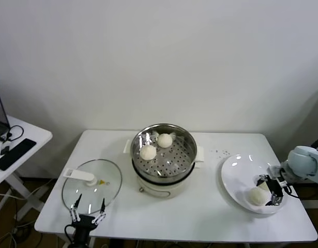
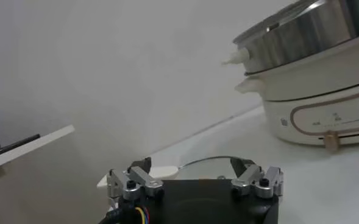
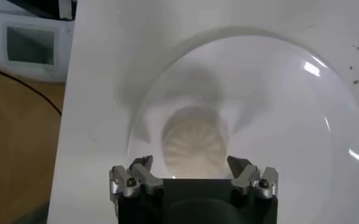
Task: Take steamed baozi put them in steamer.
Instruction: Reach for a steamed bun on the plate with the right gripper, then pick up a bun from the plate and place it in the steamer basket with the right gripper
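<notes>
The steamer [image 1: 164, 135], a shiny steel basket on a cream pot, stands mid-table and holds two baozi [image 1: 148, 152] [image 1: 165, 140]. A third baozi [image 1: 257, 196] lies on the white plate [image 1: 236, 175] at the right. My right gripper [image 1: 273, 192] is open just above this baozi. In the right wrist view the baozi [image 3: 194, 143] lies between the spread fingers of the right gripper [image 3: 189, 162]. A small off-white piece [image 1: 262, 184] shows beside that gripper; I cannot tell what it is. My left gripper [image 1: 88, 209] hangs open and empty at the table's front left.
A flat glass lid [image 1: 104, 199] with a white knob [image 1: 86, 178] lies left of the steamer, just beyond the left gripper [image 2: 191, 164]. The left wrist view shows the lid's rim [image 2: 209, 160] and the pot's side [image 2: 325, 103]. A side table [image 1: 24, 137] with dark items stands far left.
</notes>
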Motion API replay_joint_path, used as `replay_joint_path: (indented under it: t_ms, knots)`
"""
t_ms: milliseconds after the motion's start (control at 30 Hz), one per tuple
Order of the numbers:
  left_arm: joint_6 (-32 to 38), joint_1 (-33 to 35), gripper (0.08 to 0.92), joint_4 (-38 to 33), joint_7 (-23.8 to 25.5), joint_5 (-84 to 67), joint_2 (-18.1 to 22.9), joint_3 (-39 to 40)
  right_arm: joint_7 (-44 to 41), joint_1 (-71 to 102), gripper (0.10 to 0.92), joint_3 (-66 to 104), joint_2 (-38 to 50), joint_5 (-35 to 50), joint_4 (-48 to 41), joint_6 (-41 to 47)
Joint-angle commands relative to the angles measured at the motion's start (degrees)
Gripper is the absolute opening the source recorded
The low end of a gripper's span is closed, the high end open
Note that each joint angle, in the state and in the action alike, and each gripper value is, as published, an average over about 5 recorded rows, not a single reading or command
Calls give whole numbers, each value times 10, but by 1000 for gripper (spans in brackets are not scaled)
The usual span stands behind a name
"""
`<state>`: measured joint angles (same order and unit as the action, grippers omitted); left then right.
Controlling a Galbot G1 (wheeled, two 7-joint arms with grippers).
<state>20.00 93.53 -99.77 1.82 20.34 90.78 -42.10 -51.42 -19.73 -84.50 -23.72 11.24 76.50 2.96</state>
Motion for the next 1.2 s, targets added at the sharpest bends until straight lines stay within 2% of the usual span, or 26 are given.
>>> replay_joint_path:
  t_ms: [33,400,833,1000,1200]
  knots:
    - [0,0,823,-2,1,0,0,1,3,36,806,37,0,-7,-5,3]
    - [1,0,823,-1,1,1,0,0,4,79,802,77,-2,-24,-12,3]
    - [2,1,823,-1,0,3,-1,3,2,70,725,86,-3,-37,-9,-4]
    - [2,2,823,-2,0,5,-1,4,-5,22,721,60,-6,-39,2,-16]
    - [2,4,823,-4,0,7,-1,4,-19,-113,708,-42,-22,-15,31,-44]
